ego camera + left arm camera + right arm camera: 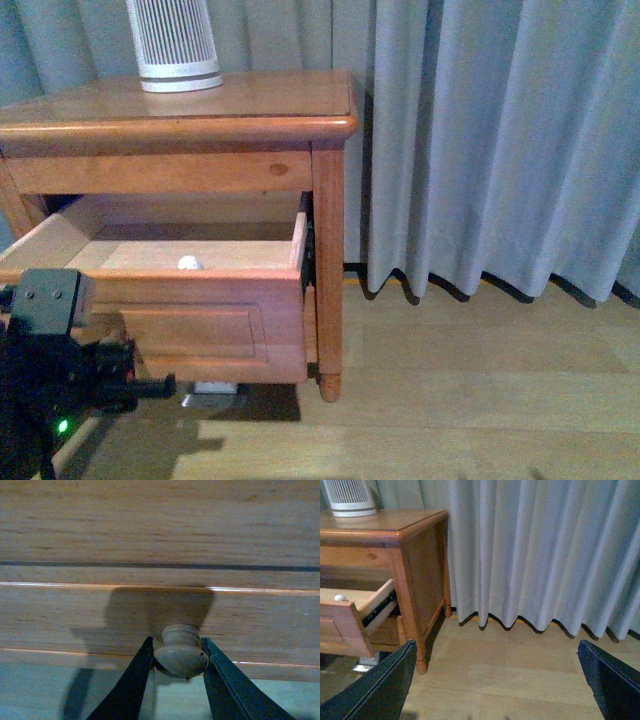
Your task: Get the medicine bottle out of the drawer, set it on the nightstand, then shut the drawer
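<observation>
drawer (200, 320): open, jutting from nightstand (250, 110) front | medicine bottle (189, 263): inside drawer, behind its front panel | left pincer (177, 641): clamped on drawer knob (181, 657) | right pincer (496, 645): apart, clear of nightstand

The drawer (200, 320) stands pulled out of the nightstand (180, 125); the medicine bottle (189, 263) shows white inside, just behind the front panel; curtains (500, 140) hang alongside.

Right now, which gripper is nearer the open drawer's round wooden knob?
Left. The left gripper has its jaws clasping the round wooden knob; the right gripper hangs open over wooden floor beside the grey curtain.
</observation>
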Controlling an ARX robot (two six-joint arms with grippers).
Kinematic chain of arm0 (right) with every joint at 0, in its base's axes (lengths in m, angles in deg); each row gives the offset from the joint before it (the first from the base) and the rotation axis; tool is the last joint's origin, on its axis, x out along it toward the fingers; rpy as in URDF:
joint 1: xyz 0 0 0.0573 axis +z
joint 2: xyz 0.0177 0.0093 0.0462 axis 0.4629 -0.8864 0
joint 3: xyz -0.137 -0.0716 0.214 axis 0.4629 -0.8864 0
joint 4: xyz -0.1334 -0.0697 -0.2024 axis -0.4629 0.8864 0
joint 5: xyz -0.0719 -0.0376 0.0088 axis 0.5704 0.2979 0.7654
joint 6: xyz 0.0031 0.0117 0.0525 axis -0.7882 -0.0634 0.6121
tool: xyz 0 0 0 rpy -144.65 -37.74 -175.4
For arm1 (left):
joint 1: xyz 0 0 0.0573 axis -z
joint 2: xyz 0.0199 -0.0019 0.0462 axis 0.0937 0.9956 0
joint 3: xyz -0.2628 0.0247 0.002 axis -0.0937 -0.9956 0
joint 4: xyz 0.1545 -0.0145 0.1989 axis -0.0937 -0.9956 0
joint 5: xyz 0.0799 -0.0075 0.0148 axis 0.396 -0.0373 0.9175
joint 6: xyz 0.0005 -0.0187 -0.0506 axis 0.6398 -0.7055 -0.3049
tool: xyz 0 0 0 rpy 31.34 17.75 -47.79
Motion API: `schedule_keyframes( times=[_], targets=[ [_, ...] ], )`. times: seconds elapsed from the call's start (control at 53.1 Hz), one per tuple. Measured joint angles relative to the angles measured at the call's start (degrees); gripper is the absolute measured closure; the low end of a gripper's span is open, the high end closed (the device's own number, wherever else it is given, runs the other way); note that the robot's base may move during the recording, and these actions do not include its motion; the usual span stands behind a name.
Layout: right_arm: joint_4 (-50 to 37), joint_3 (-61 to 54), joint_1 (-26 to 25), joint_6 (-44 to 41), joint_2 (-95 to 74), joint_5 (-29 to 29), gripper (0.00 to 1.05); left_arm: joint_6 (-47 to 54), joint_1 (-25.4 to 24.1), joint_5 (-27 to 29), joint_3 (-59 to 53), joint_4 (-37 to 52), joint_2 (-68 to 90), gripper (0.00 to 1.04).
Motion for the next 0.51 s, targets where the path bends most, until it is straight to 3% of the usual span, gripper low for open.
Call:
schedule_keyframes(
  times=[0.094,0.282,0.508],
  targets=[
    [0.00,0.00,0.00,0.00,0.00,0.00,0.07,0.72,0.37,0.66,-4.17,0.04,-1.90,0.78],
    [0.00,0.00,0.00,0.00,0.00,0.00,0.07,2.45,0.17,0.35,-8.24,-5.14,-9.31,0.37],
    [0.00,0.00,0.00,0.00,0.00,0.00,0.07,3.13,-0.52,0.42,-11.65,-19.28,-30.42,0.05]
  ],
)
